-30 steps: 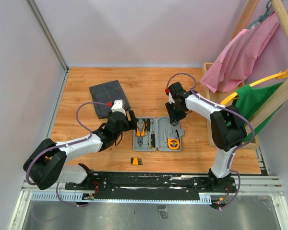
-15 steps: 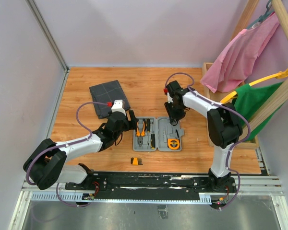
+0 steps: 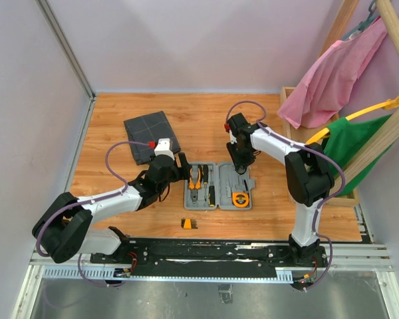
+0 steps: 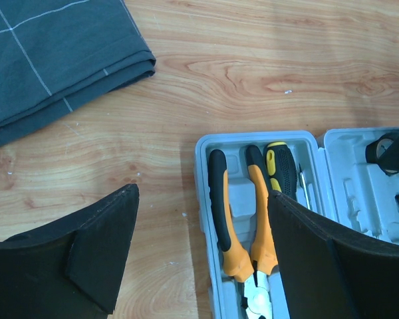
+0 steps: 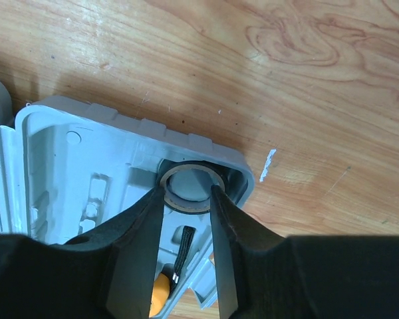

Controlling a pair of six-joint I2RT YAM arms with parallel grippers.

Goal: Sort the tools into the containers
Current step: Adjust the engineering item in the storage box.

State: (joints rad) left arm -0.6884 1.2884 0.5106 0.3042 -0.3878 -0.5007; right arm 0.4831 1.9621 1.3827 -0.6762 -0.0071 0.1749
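Covering most of the work area, the wooden table [image 3: 206, 119] carries the pouch, case and tools. A pink cloth [image 3: 332, 73] and a green cloth [image 3: 352, 143] hang at the R edge, well apart from the tools.

Pouch [image 3: 151, 136] [image 4: 46, 60]: dark grey w/ grid lines, lying flat at far L of table, close to the case.

Case [image 3: 221, 169] [image 4: 201, 219] [image 5: 66, 166]: light grey, lying open near table ctr, moulded insides facing up.

Left gripper [image 3: 183, 165] [image 4: 201, 196]: jaws wide apart, nothing btwn them, hovering at the case's L edge.

Right gripper [image 3: 242, 166] [image 5: 186, 193]: over the far R corner of the case. Jaws part-way apart, one finger each side of the tape ring. Cannot tell whether they touch it.

Pliers [image 3: 197, 178] [image 4: 218, 199]: orange/black handles, lying in a slot in the L half of the case.

Screwdriver [image 4: 281, 169]: black/yellow handle, just beside the pliers, same half.

Round orange piece [image 3: 239, 198]: in the R half, near side.

Tape ring [image 5: 186, 208]: sitting in a round recess at the case corner, btwn the R fingers.

Bit holder [image 3: 190, 224]: orange, on bare table on the near side of the case, apart from it, outside both containers.
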